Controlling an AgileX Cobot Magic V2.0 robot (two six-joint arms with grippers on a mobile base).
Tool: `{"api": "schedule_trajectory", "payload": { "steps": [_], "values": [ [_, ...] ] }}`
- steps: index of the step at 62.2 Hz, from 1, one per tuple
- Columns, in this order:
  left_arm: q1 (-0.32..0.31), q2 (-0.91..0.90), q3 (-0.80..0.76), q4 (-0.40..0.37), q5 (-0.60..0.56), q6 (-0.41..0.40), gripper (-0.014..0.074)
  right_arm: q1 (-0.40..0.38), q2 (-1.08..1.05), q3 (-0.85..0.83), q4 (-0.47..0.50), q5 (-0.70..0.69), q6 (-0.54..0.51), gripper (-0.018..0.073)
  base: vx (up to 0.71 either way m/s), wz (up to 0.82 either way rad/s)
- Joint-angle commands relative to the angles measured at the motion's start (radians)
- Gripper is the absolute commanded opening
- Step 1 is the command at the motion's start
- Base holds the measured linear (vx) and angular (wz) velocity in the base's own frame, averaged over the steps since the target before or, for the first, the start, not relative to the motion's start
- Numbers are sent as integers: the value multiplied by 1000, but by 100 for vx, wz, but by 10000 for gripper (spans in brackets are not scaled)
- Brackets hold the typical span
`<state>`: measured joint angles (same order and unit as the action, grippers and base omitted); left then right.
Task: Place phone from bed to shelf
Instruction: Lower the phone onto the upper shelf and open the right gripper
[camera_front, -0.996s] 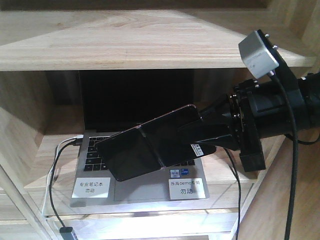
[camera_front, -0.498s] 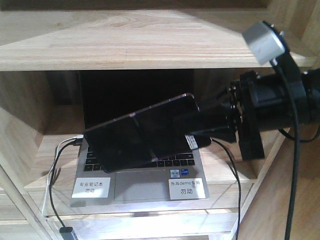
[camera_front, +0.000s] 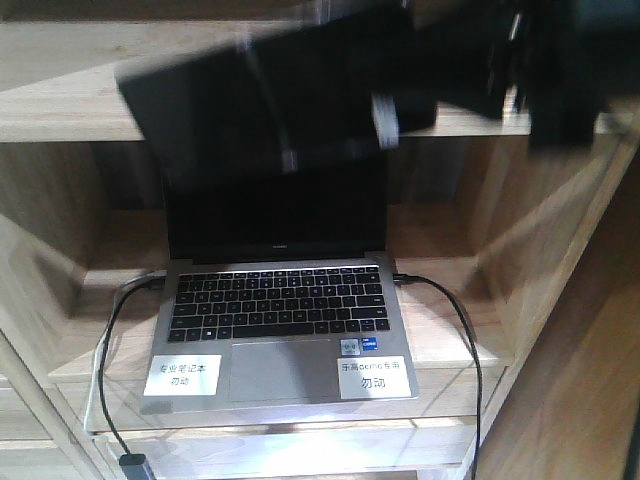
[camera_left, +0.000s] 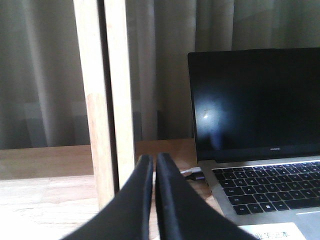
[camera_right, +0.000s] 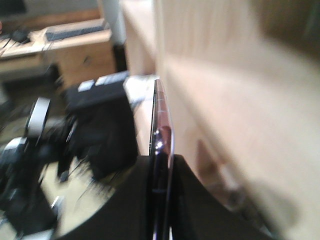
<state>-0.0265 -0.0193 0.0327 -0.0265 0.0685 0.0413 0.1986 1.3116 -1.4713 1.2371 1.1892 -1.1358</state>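
Phone (camera_front: 270, 95) now high in front view, blurred, level with front edge of upper shelf (camera_front: 70, 100); half second earlier it hung lower, over laptop (camera_front: 285, 310) keyboard. Arm has swung it up fast.

Right gripper (camera_right: 161, 165) clamped on phone's thin edge, fingers either side. Left gripper (camera_left: 154, 172) empty, fingers pressed together, parked near shelf post (camera_left: 105, 100) beside laptop.

Judgement: carry phase near end; phone cleared laptop, not yet resting on shelf. Next: bring it over plank, lower flat, release.
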Motion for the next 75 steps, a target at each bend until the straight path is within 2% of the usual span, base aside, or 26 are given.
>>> {"api": "schedule_trajectory", "payload": {
  "steps": [1, 11, 21, 30, 40, 75],
  "values": [
    [2, -7, -24, -11, -75, -9, 1, -2, 17, -98, 92, -79, 26, -3, 0, 0],
    [2, -7, -24, -11, -75, -9, 1, 9, 103, -218, 119, -98, 37, -3, 0, 0],
    [2, -7, -24, -11, -75, -9, 1, 118, 199, -332, 82, -182, 40, -3, 0, 0],
    [2, -7, -24, -11, -75, -9, 1, 208, 284, -401, 57, -310, 71, -3, 0, 0],
    [2, -7, -24, -11, -75, -9, 1, 267, 359, -431, 61, -445, 77, -3, 0, 0],
    [2, -7, -24, -11, -75, -9, 1, 276, 474, -436, 77, -584, 108, -3, 0, 0]
  ]
}}
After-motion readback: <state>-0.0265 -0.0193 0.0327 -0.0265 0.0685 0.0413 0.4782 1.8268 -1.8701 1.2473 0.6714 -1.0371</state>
